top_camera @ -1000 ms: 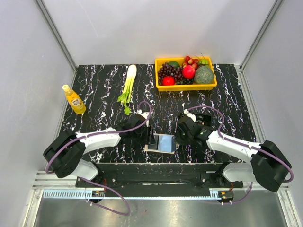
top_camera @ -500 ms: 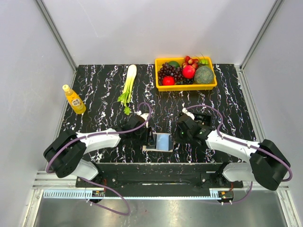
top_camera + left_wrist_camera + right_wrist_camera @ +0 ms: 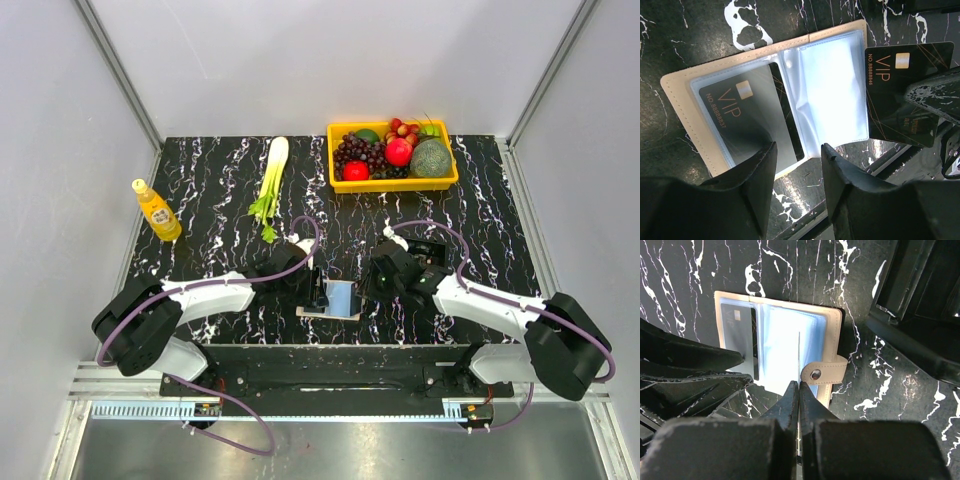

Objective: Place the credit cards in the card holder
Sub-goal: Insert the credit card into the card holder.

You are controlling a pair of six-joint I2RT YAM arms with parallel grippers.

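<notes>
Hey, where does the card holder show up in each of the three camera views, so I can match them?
Top external: the card holder lies open near the table's near edge, between the two arm tips.
Left wrist: card holder centre-left, open, with a black VIP card at its right edge.
Right wrist: card holder at centre, clasp tab nearest the jaws.
Shared landmark: the left gripper, on the holder's card-filled half.

fingers (image 3: pixel 747 185) crowd card holder (image 3: pixel 680 100), passage between seemingly narrow
</notes>
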